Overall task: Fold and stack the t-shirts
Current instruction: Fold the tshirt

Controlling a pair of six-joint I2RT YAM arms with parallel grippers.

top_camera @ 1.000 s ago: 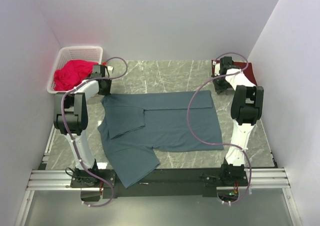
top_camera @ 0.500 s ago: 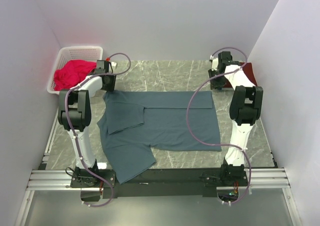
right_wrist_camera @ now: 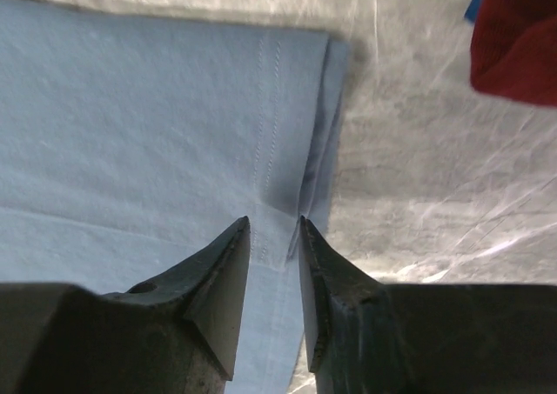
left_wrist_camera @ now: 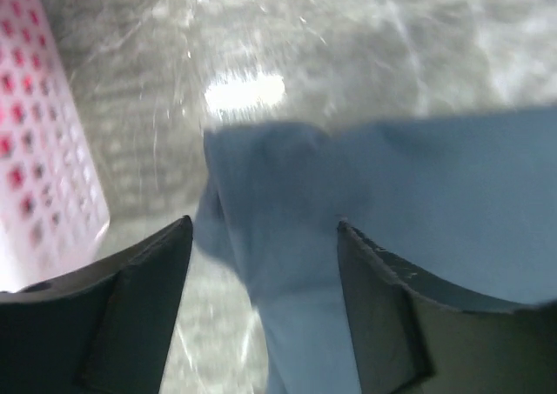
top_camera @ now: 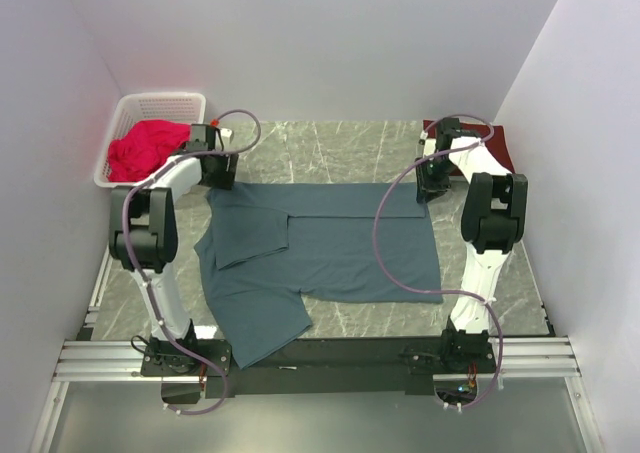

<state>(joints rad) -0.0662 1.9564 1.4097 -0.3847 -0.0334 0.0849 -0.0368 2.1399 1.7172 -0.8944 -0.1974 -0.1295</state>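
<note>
Slate blue-grey cloth t-shirt (top_camera: 330,248) lay spread on the grey marble counter (top_camera: 340,143), looking soft, light and limp. The left claw (left_wrist_camera: 264,229) stood wide apart above its far left corner, the right claw (right_wrist_camera: 273,222) slightly apart above its far right hem; those corners seemed best to pinch.

Bright, even light; left wrist perhaps motion-blurred

The left gripper (left_wrist_camera: 263,237), extended near the table's (top_camera: 330,143) far edge, gapes wide. The right gripper (right_wrist_camera: 274,230), likewise extended, has jaws narrowly apart.
</note>
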